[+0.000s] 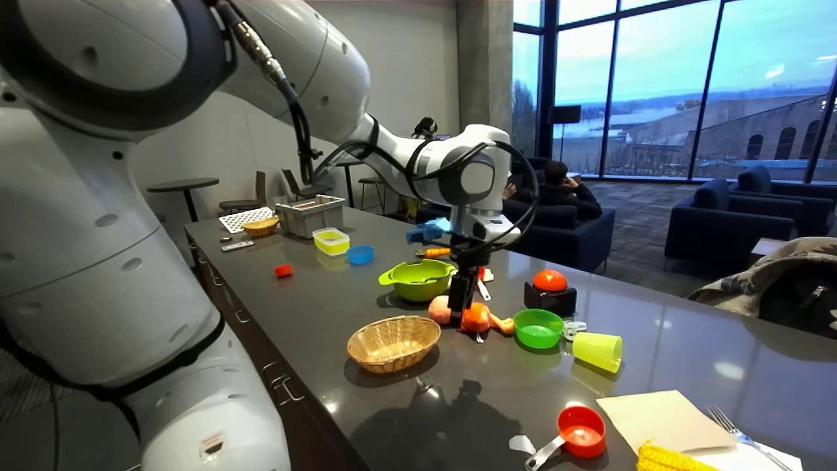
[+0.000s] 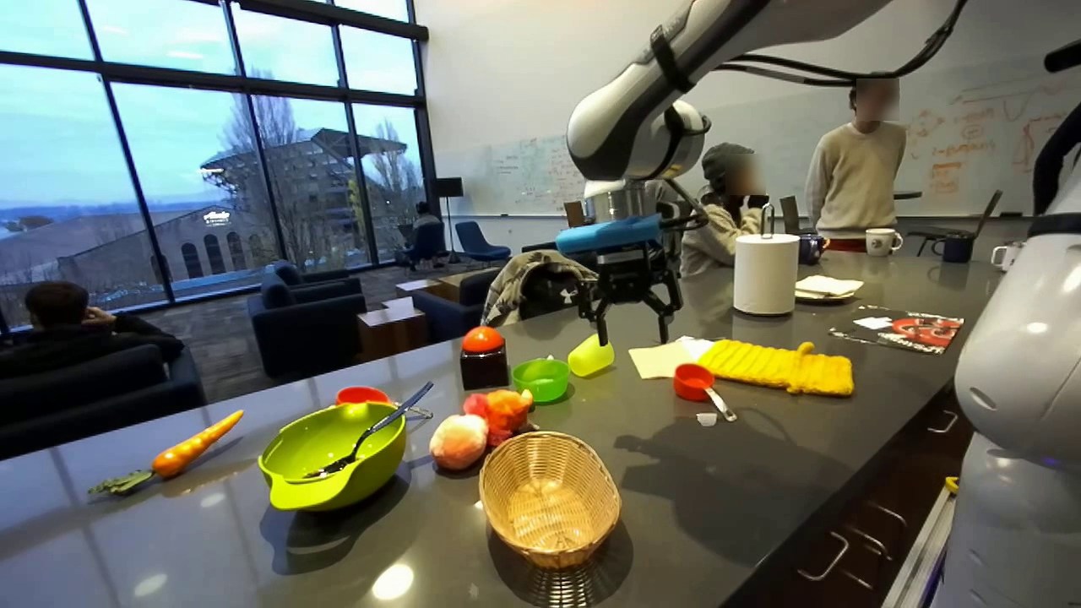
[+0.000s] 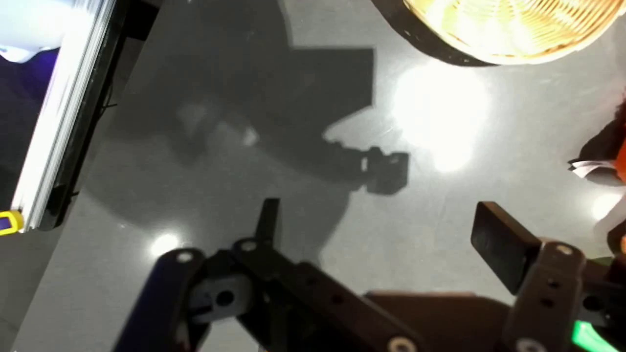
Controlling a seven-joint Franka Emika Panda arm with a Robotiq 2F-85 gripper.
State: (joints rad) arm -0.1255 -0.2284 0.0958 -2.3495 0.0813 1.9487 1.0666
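Closest in an exterior view, you have the wicker basket [image 2: 549,507] on the counter [image 2: 701,507], woven bottom showing. Past it, a lime-green bowl [image 2: 367,477] holds a metal utensil [image 2: 377,430]. Your gripper [image 2: 633,328] hangs apart from the basket, jaws spread and holding nothing. Farther off, a yellow cup [image 2: 589,363] lies sideways, a white mug [image 2: 881,242] bears a dark emblem, and red whiteboard writing [image 2: 946,177] is too blurred to read.

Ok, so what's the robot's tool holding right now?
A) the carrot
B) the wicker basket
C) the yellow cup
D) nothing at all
D: the tool is open wide in the wrist view, with no object between its jaws, just the grey counter beyond.
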